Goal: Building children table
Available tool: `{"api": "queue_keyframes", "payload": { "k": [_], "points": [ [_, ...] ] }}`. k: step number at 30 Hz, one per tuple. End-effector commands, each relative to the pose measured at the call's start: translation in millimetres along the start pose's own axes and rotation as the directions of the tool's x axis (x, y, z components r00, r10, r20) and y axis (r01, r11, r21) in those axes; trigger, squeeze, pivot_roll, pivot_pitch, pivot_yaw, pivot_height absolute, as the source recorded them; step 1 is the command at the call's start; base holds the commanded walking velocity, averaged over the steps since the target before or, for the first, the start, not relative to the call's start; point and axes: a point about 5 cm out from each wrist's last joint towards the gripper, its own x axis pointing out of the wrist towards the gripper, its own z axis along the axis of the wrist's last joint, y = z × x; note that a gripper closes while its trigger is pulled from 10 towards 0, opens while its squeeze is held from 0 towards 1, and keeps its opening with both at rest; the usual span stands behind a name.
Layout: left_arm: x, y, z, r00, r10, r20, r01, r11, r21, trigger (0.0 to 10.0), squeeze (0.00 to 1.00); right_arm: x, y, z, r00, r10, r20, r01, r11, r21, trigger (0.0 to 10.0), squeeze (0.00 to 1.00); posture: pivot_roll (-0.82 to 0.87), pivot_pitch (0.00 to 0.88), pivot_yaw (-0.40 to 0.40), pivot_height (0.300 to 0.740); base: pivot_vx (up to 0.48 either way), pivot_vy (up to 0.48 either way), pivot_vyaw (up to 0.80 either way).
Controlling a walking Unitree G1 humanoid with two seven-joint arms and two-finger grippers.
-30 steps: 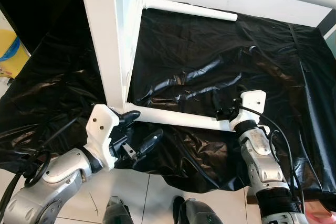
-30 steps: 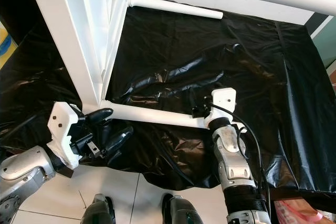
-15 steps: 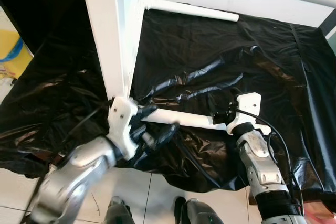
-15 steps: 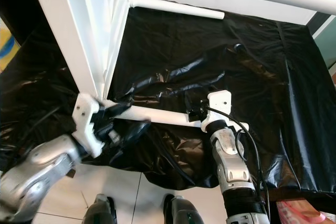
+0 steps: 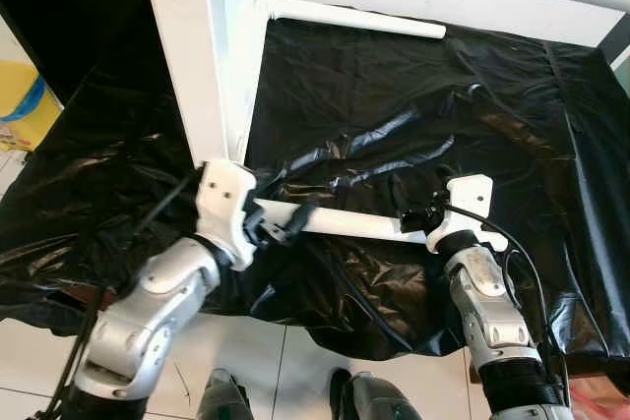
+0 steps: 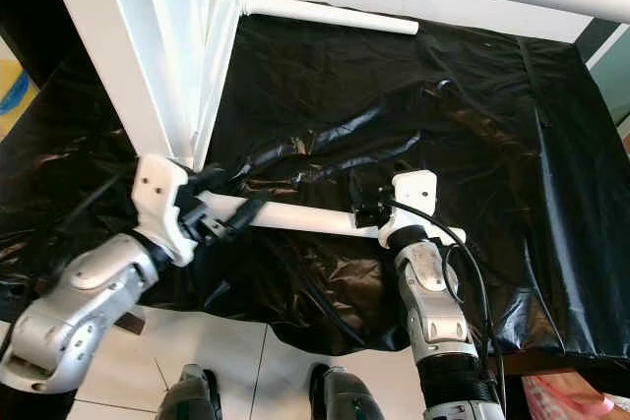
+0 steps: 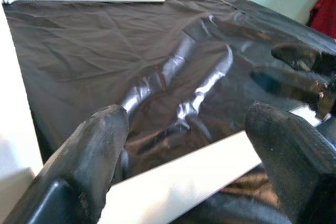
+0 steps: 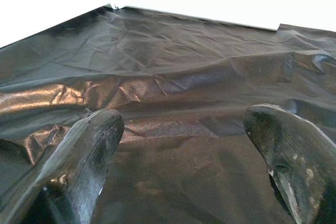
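You see the white table frame [image 5: 202, 56] standing on its side on a worktop draped in crinkled black plastic sheet [image 5: 394, 86]. One white table leg [image 5: 349, 225] sticks out level from the frame's lower corner, just above the sheet. Your left gripper [image 5: 285, 228] sits at the frame end of that leg, its fingers [image 7: 97, 150] spread wide above it without closing on it. Your right gripper [image 5: 418, 215] is at the leg's far end, its fingers [image 8: 84, 156] also wide apart, holding nothing. A second white leg [image 5: 354, 19] juts out higher up.
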Motion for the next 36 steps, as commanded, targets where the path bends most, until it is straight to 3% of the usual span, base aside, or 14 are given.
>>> {"api": "queue_keyframes", "payload": {
  "k": [1, 4, 7, 11, 16, 19, 25, 31, 36],
  "points": [
    [-5.8, 7.8, -4.9, 0.999, 0.031, -0.025, -0.031, 0.999, 0.015, 10.0, 0.00, -3.7, -3.1, -1.9, 1.000, -0.014, -0.006, 0.014, 1.000, 0.001, 10.0, 0.00, 0.08, 0.181, -0.082, 0.740, 0.000, 0.000, 0.00],
    [-15.2, 22.5, -6.1, 0.995, 0.090, -0.044, -0.089, 0.995, 0.038, 10.0, 0.00, -3.5, -2.2, -2.6, 1.000, -0.010, -0.008, 0.010, 1.000, 0.002, 10.0, 0.00, 0.09, 0.182, -0.088, 0.740, 0.000, 0.000, 0.00],
    [-18.1, 23.3, -6.2, 0.994, 0.097, -0.055, -0.093, 0.993, 0.069, 10.0, 0.00, -3.0, -0.8, -2.6, 1.000, -0.002, -0.008, 0.002, 1.000, 0.003, 10.0, 0.00, 0.09, 0.182, -0.091, 0.740, 0.000, 0.000, 0.00],
    [-15.0, 18.7, -5.4, 0.995, 0.087, -0.042, -0.085, 0.995, 0.042, 10.0, 0.00, -2.1, -0.3, -2.7, 1.000, 0.004, -0.008, -0.004, 1.000, 0.003, 10.0, 0.00, 0.10, 0.183, -0.093, 0.740, 0.000, 0.000, 0.00],
    [-4.0, -1.1, -6.0, 1.000, 0.019, -0.013, -0.019, 0.999, 0.031, 10.0, 0.00, -1.8, 1.1, -1.8, 1.000, 0.017, 0.001, -0.017, 1.000, 0.002, 10.0, 0.00, 0.09, 0.184, -0.093, 0.740, 0.000, 0.000, 0.00],
    [12.0, -13.3, -4.9, 0.999, 0.016, 0.042, -0.016, 1.000, -0.006, 10.0, 0.00, -3.4, 0.1, 0.5, 1.000, 0.007, 0.022, -0.007, 1.000, -0.015, 10.0, 0.00, 0.09, 0.183, -0.091, 0.740, 0.000, 0.000, 0.00],
    [21.5, -12.6, -4.6, 0.997, 0.054, 0.059, -0.052, 0.998, -0.030, 10.0, 0.00, -5.1, -3.9, 3.5, 0.999, -0.032, 0.042, 0.034, 0.999, -0.026, 10.0, 0.00, 0.08, 0.181, -0.084, 0.740, 0.000, 0.000, 0.00],
    [29.5, -9.8, -10.1, 0.989, 0.131, 0.075, -0.126, 0.990, -0.060, 10.0, 0.00, -16.4, -21.5, 8.4, 0.972, -0.223, 0.079, 0.228, 0.971, -0.073, 10.0, 0.00, 0.07, 0.179, -0.072, 0.740, 0.000, 0.000, 0.00],
    [33.8, -6.6, -13.0, 0.975, 0.199, 0.099, -0.194, 0.979, -0.057, 10.0, 0.00, -22.3, -20.2, 6.5, 0.964, -0.255, 0.078, 0.261, 0.962, -0.080, 10.0, 0.00, 0.06, 0.176, -0.065, 0.740, 0.000, 0.000, 0.00]
  ]
}}
